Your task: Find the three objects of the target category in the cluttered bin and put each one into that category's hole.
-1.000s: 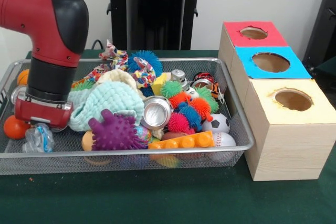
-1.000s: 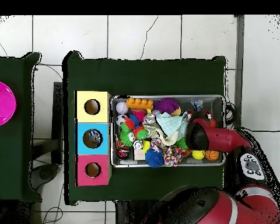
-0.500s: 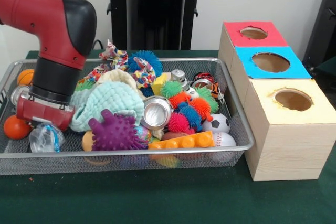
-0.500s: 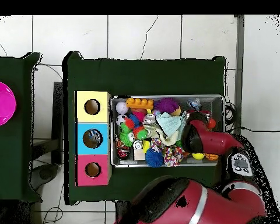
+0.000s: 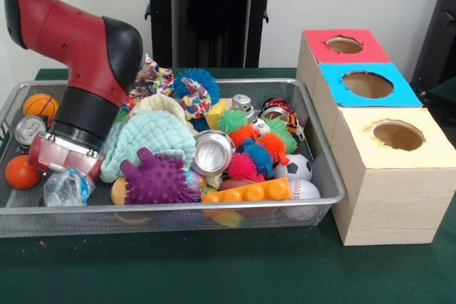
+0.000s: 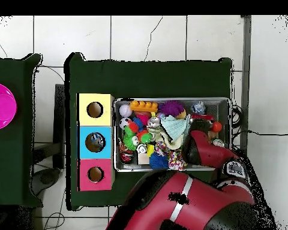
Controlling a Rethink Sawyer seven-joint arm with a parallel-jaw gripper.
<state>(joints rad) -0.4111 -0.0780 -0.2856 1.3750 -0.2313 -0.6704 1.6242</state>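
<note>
A: Any words, labels or numbers you can read here?

B: None. The cans (image 5: pixel 211 152) in the bin (image 5: pixel 324 169) show bare metal ends and no legible print.

A: What about the boxes (image 5: pixel 377 133)?

B: Only plain coloured tops, red, blue and yellow, each with a round hole. No writing on them in either view.

A: The arm (image 5: pixel 78 40)?

B: Red and black, with no readable marking in the front view. From overhead, a pale patch (image 6: pixel 235 169) sits on it, but it's too small to read.
</note>
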